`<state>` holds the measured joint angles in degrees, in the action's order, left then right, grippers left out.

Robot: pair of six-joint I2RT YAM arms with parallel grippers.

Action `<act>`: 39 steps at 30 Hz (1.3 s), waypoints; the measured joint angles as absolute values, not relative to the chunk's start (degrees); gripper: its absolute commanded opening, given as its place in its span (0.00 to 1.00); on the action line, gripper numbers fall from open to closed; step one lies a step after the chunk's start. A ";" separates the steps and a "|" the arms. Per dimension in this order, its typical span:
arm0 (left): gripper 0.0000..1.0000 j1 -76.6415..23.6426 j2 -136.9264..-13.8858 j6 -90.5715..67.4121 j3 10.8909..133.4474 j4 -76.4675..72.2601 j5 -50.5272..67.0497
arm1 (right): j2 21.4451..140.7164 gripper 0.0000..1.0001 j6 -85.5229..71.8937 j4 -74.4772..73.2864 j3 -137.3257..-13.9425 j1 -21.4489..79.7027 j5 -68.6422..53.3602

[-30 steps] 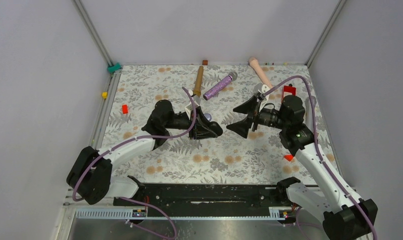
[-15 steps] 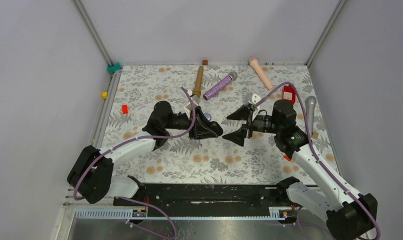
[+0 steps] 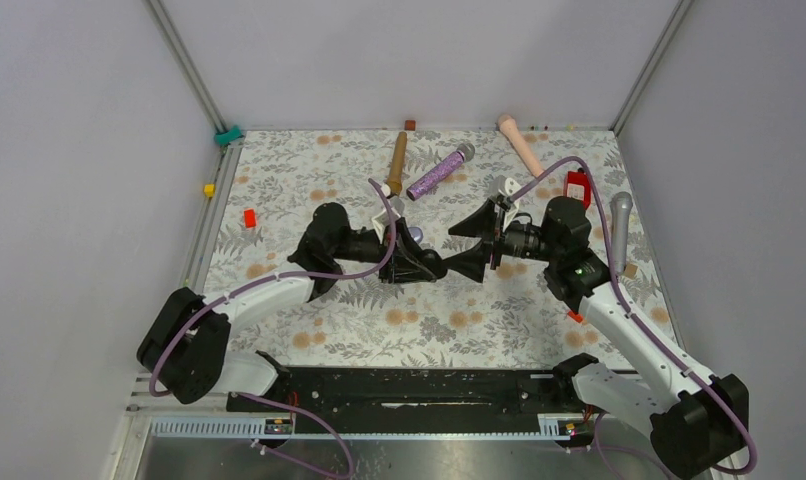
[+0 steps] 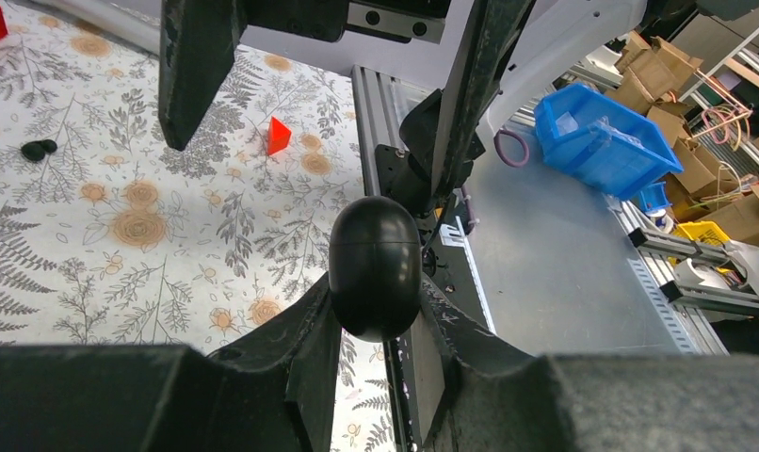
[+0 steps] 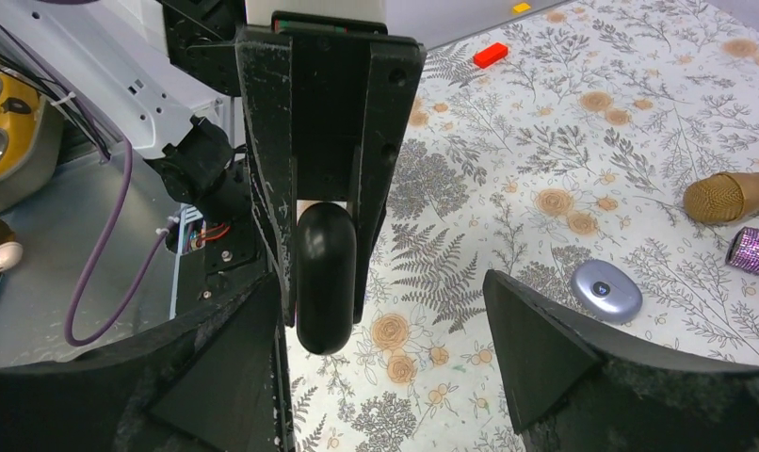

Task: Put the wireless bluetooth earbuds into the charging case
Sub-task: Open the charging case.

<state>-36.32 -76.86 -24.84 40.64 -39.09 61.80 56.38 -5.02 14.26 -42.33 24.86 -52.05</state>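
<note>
The black charging case (image 4: 376,266) is pinched, lid shut, by the left gripper (image 3: 429,262), and black earbuds (image 4: 37,148) are seen on the mat (image 4: 150,282), well apart from it. The right gripper (image 3: 469,245) is held spread close at the case's free end. Opening the lid is judged the step in hand, so a careful closing onto it is called for next.

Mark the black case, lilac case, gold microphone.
black case (image 4: 374,268): left wrist view, middle of its shell.
lilac case (image 5: 606,290): right wrist view, centre of its lid.
gold microphone (image 5: 724,197): right wrist view, its mesh head.

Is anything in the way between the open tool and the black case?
Nothing visible. The black case, pinched in the left tool, sits right before the gap between the open fingers of the right tool.
</note>
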 measured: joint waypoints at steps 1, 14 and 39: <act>0.00 -36.42 -77.01 -24.82 40.64 -39.09 61.93 | 56.40 0.86 -5.17 14.41 -42.33 24.88 -51.99; 0.00 -36.67 -77.45 -24.60 40.66 -38.41 63.05 | 58.02 0.84 -0.99 11.27 -42.33 27.75 -51.37; 0.00 -36.42 -77.38 -24.67 40.66 -40.47 68.20 | 51.96 1.00 13.65 -8.54 -53.49 28.08 -36.73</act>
